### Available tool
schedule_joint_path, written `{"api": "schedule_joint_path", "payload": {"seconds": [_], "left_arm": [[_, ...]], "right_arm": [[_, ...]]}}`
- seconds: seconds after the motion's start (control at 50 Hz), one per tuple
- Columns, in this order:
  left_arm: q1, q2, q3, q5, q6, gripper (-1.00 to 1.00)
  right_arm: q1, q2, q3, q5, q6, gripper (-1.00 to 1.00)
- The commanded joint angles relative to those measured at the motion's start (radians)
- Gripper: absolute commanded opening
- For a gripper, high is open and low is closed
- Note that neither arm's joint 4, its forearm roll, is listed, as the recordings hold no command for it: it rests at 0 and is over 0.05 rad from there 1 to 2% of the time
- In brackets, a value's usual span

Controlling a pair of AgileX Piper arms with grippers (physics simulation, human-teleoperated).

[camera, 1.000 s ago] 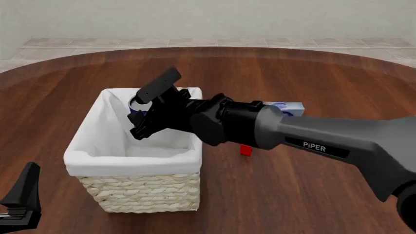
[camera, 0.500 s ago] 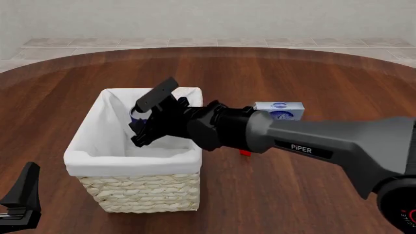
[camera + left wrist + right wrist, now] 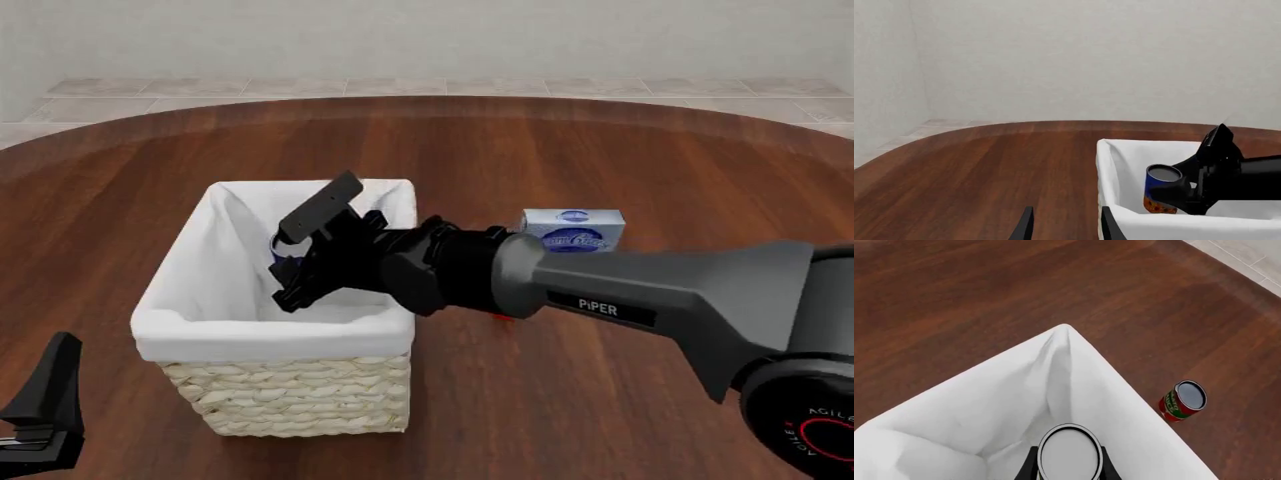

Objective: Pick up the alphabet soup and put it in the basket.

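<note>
Front view: right claw [image 3: 296, 258] reaches over the basket [image 3: 274, 335] from the right, inside its rim.
Soup: the can [image 3: 1162, 190] sits between the right claw's fingers, upright, down within the white lining, its bottom apparently near the basket floor; contact with the floor cannot be told.
Right claw: narrow, clamped on the can's sides; right wrist view shows the can top [image 3: 1069, 454] dead centre between the fingers.
Key relation: can's long axis is vertical, straight over the basket floor, so letting go should just set it down.
Left claw: [image 3: 1063, 230] fingers parted, holding nothing, low on the worktop [image 3: 601, 160] just beside the basket.
Nearer arm: right.
Elsewhere: blue-and-white box [image 3: 575, 230]; red can [image 3: 1182, 401] on the worktop outside the basket.
</note>
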Motion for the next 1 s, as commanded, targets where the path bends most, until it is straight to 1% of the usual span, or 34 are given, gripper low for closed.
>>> {"api": "schedule_joint_path", "payload": {"seconds": [0.02, 0.28, 0.44, 0.52, 0.54, 1.0], "left_arm": [[0.000, 0.000, 0.000, 0.000, 0.001, 1.00], [0.000, 0.000, 0.000, 0.000, 0.000, 1.00], [0.000, 0.000, 0.000, 0.000, 0.000, 1.00], [0.000, 0.000, 0.000, 0.000, 0.000, 1.00], [0.000, 0.000, 0.000, 0.000, 0.000, 1.00], [0.000, 0.000, 0.000, 0.000, 0.000, 1.00]], "right_arm": [[-0.002, 0.007, -0.010, 0.001, 0.015, -1.00], [-0.001, -0.002, -0.007, 0.004, 0.020, -1.00], [0.012, -0.006, -0.006, 0.003, 0.031, -1.00], [0.016, -0.006, -0.002, 0.000, 0.029, -1.00], [0.017, -0.005, -0.003, 0.000, 0.029, 1.00], [0.015, -0.005, -0.006, 0.004, 0.028, 1.00]]}}
